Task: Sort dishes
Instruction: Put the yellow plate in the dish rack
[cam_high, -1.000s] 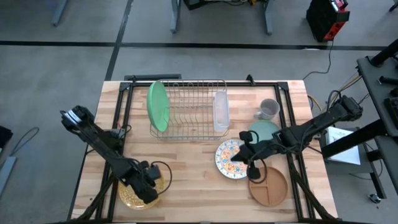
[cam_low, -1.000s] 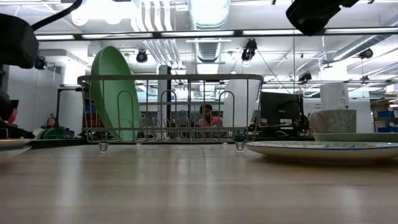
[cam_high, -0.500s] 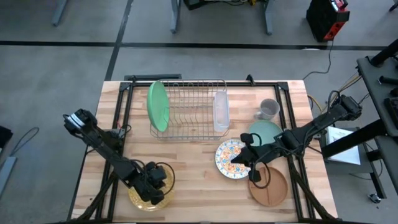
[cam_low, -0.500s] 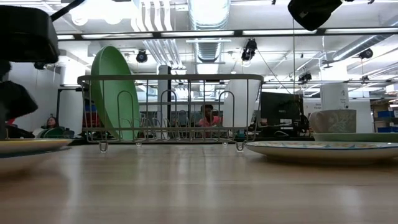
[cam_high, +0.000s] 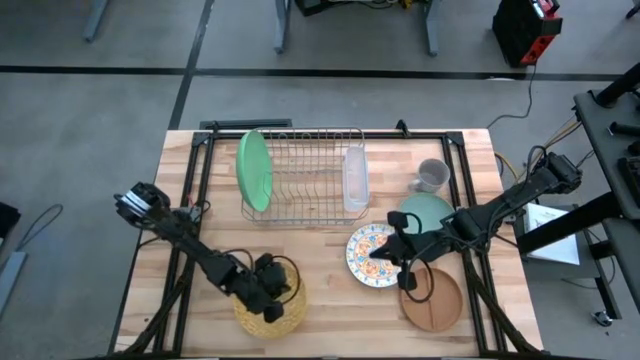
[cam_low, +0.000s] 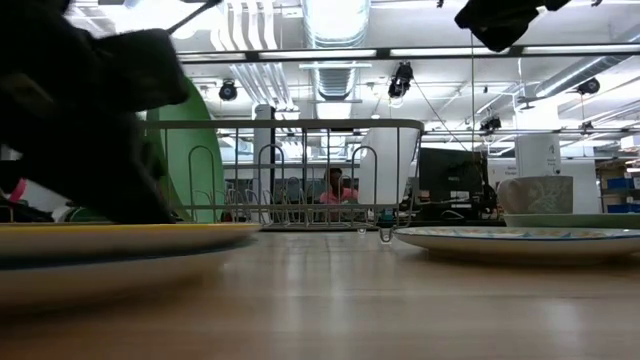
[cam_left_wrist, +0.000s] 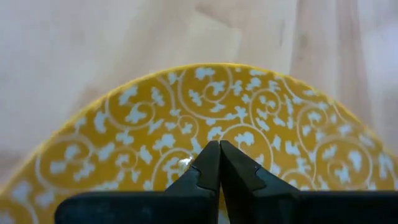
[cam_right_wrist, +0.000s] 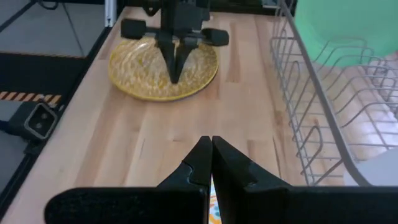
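At the counter's (cam_high: 320, 300) near left, the gold plate (cam_high: 270, 310) has slid rightward over the last second under the closed left pincer (cam_high: 268, 287) pressing on it, evidently bringing it toward the dish rack (cam_high: 305, 175); the right pincer (cam_high: 380, 253), shut and empty, hovers over the floral plate (cam_high: 368, 262).

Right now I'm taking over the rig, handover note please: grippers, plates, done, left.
Left gripper: shut, tips down on the gold plate at the table's front edge; not gripping it.
Right gripper: shut, empty, above the floral plate.
Done: green plate stands upright at the left end of the dish rack.
Left: gold plate, floral plate, teal plate and brown divided plate lie flat on the table. Grey mug stands right of the rack.
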